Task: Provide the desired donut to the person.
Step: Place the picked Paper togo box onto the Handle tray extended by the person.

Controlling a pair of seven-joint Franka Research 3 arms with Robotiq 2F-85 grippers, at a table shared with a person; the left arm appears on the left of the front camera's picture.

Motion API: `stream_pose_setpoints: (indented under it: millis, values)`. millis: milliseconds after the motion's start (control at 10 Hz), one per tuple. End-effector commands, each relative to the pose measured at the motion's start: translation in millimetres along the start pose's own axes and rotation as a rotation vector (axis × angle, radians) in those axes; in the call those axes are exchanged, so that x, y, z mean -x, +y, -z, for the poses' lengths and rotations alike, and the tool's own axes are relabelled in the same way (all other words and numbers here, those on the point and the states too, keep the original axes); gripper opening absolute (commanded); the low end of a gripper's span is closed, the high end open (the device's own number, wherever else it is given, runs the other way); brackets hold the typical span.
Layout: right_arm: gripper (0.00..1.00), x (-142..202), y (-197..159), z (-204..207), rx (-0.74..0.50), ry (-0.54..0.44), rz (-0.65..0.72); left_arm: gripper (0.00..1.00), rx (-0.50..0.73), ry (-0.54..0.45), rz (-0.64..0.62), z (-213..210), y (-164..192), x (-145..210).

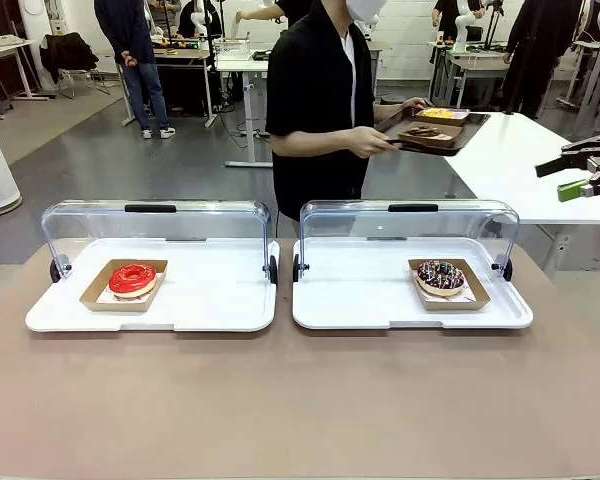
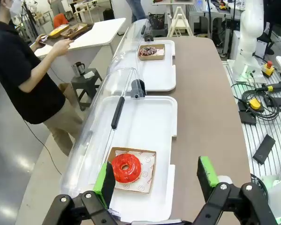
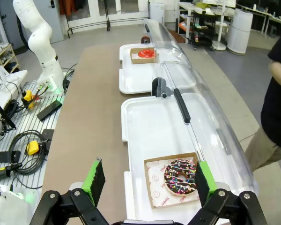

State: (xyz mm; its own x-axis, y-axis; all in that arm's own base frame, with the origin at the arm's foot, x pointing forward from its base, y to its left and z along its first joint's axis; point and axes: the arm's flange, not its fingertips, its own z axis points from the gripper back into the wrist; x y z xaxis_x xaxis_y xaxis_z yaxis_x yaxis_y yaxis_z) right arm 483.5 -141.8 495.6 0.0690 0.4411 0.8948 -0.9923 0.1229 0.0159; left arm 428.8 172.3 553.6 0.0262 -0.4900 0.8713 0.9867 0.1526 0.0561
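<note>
Red donut [image 1: 132,279] and sprinkled donut [image 1: 441,276] under raised lids, both hands spread, person's [image 1: 325,100] head cropped.

Brown table [image 1: 280,400], two white trays [image 1: 210,300]

Both clear lids [image 1: 155,225] stood raised at the far edges of the white trays [image 1: 220,305], leaving the near sides open; the red donut [image 1: 132,279] and sprinkled donut [image 1: 440,276] lay uncovered; bare brown table [image 1: 300,400] stretched in front; a narrow gap separated the trays.
</note>
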Motion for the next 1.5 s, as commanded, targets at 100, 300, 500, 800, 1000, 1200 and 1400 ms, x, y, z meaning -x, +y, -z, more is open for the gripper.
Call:
stream_pose_setpoints:
  millis: [100,300,500,800,1000,1200,1400]
  values:
    - [1.0,-0.6,0.8,1.3,-0.004,-0.006,-0.001,0.92,-0.012,0.01,-0.051,-1.7,7.9,-6.8]
    - [1.0,-0.6,0.8,1.3,-0.004,-0.006,-0.001,0.92,0.007,-0.002,-0.007,0.7,0.9,2.6]
    - [1.0,-0.6,0.8,1.3,-0.004,-0.006,-0.001,0.92,0.007,-0.002,-0.007,0.7,0.9,2.6]
    - [1.0,-0.6,0.8,1.3,-0.004,-0.006,-0.001,0.92,0.007,-0.002,-0.007,0.7,0.9,2.6]
    - [1.0,-0.6,0.8,1.3,-0.004,-0.006,-0.001,0.92,0.007,-0.002,-0.007,0.7,0.9,2.6]
    - [1.0,-0.6,0.8,1.3,-0.004,-0.006,-0.001,0.92,0.007,-0.002,-0.007,0.7,0.9,2.6]
    - [1.0,-0.6,0.8,1.3,-0.004,-0.006,-0.001,0.92,0.007,-0.002,-0.007,0.7,0.9,2.6]
